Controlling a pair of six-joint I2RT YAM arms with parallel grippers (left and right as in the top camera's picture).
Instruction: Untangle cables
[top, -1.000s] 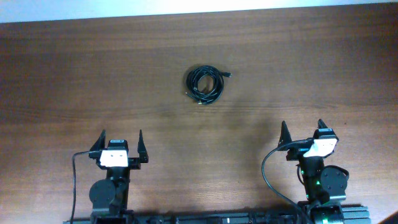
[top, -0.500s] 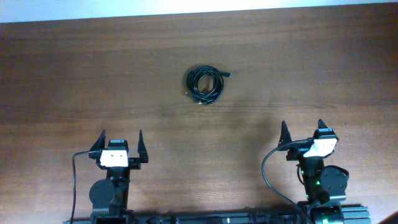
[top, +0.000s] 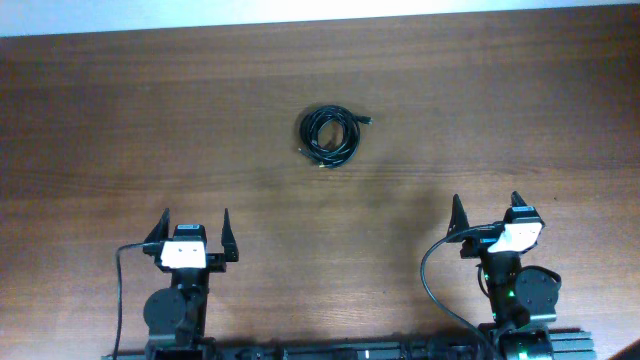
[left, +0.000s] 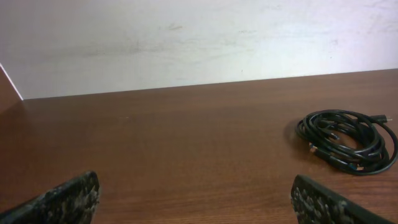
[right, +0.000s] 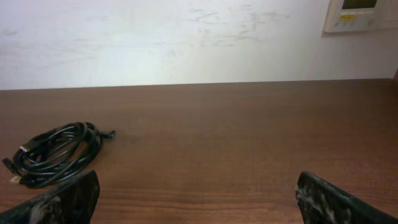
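Observation:
The cables (top: 331, 134) lie as one small black coiled bundle on the brown wooden table, at the middle of its far half. The bundle also shows at the right of the left wrist view (left: 348, 139) and at the left of the right wrist view (right: 55, 153). My left gripper (top: 195, 229) is open and empty near the table's front edge, well short and left of the bundle. My right gripper (top: 484, 211) is open and empty near the front right, also far from it.
The wooden table (top: 120, 120) ends at a white wall along its far edge (left: 186, 43). A white wall panel (right: 360, 14) hangs at the upper right in the right wrist view. A thick black wire (top: 432, 275) loops from the right arm.

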